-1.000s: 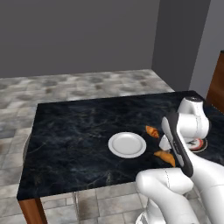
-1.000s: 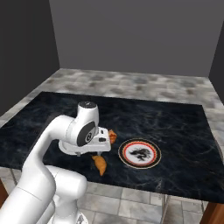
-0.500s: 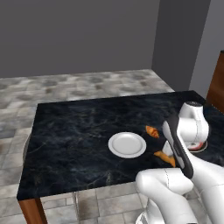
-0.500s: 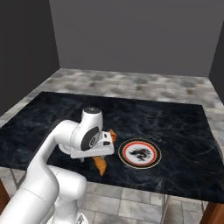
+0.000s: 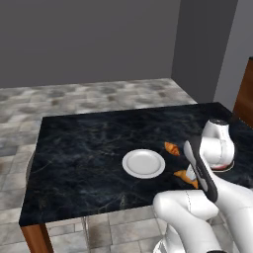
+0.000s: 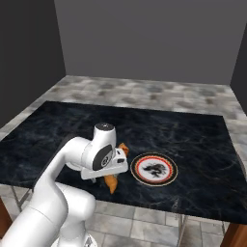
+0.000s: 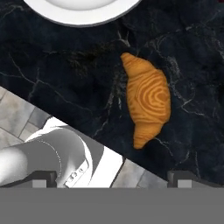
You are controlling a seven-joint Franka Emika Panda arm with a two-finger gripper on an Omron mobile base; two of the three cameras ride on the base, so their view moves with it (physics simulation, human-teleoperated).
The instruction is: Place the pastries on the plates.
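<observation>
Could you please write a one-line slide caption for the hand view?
End effector above a croissant lying on the dark marble table, white plate's rim nearby.

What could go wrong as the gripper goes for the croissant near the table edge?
The near croissant lies close to the table's front edge, so a clumsy descent might nudge it off. In the hand view it sits off-centre between the gripper's fingertips, so the close may catch it badly. The white plate lies nearby, and a sweeping move could bump it.
</observation>
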